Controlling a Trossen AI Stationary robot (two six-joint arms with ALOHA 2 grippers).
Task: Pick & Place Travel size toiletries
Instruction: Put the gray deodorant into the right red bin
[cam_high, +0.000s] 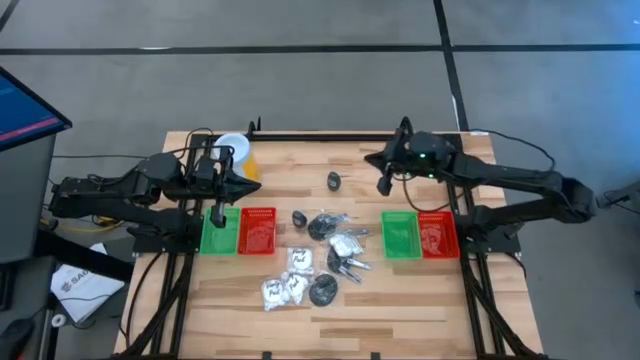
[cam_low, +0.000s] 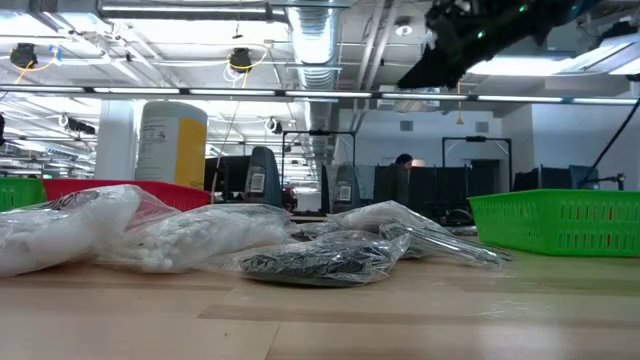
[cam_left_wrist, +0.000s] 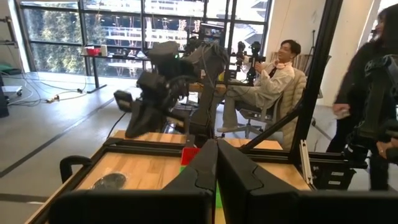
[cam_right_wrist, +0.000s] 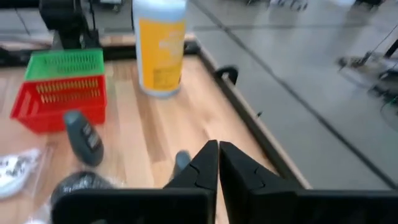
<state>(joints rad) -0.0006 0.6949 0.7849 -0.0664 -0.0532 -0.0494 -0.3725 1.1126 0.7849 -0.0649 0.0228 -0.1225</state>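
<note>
The travel size toiletries (cam_high: 325, 250) lie loose in the middle of the table: clear bags with black discs, white sachets (cam_high: 285, 287) and silvery tubes (cam_low: 330, 255). One small dark piece (cam_high: 333, 181) lies alone farther back, and shows on the wood in the right wrist view (cam_right_wrist: 84, 137). My right gripper (cam_high: 383, 186) hangs shut above the table, right of that piece, holding nothing (cam_right_wrist: 217, 152). My left gripper (cam_left_wrist: 216, 149) is shut and empty, level above the left trays at the table's left side.
A green tray (cam_high: 215, 232) and a red tray (cam_high: 257, 231) stand left of the pile, and another green (cam_high: 400, 236) and red (cam_high: 438, 236) pair right of it. A yellow cylinder with a white top (cam_high: 236, 155) stands at the far left. People are beyond the table (cam_left_wrist: 273, 81).
</note>
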